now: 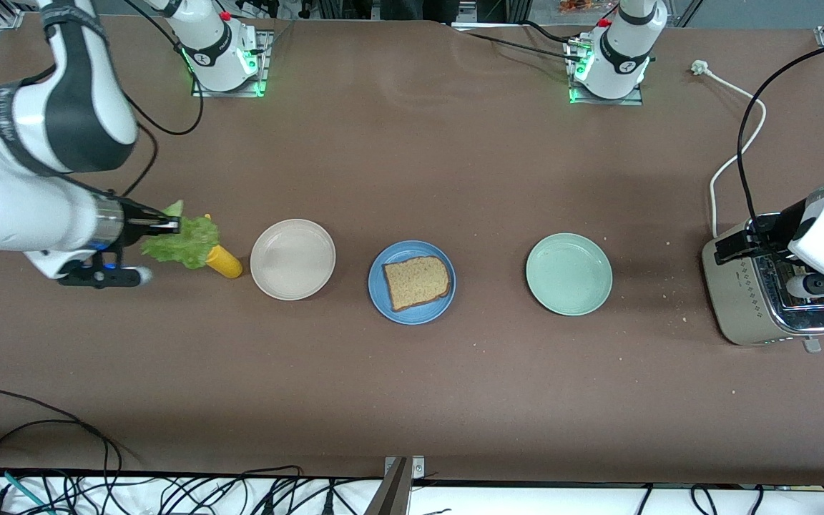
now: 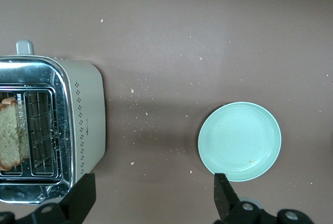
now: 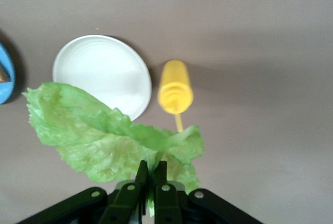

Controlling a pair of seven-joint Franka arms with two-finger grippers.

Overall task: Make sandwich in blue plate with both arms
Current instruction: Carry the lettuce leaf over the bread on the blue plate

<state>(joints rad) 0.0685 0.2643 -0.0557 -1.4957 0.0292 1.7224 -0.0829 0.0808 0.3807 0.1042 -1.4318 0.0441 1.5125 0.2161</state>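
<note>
Lettuce leaf (image 1: 182, 242) hangs from the right hand (image 1: 174, 226), whose fingers are clenched on one edge of the leaf. The right hand is raised over the worktop (image 1: 412, 164) toward the right arm's end, well apart from the blue plate (image 1: 412, 282). In the right wrist view the leaf (image 3: 112, 135) spreads out from the closed fingertips (image 3: 141, 174) above the yellow bottle (image 3: 175, 89) and the beige-white plate (image 3: 101, 74).

The yellow bottle (image 1: 224, 261) stands upright just beside the beige-white plate (image 1: 292, 259), on the side away from the blue plate. The beige-white plate sits near the blue plate, toward the right arm's end.

The blue plate lies at the middle of the row of three plates. One slice of brown bread (image 1: 416, 282) lies flat in it.

The pale green plate (image 1: 569, 274) sits near the blue plate, toward the left arm's end.

The toaster (image 1: 769, 297) stands well apart from the blue plate at the left arm's end. The left hand (image 1: 784, 250) hovers over the toaster, fingers (image 2: 83, 199) released and spread wide. A bread slice (image 2: 10, 138) stands in one toaster slot.
</note>
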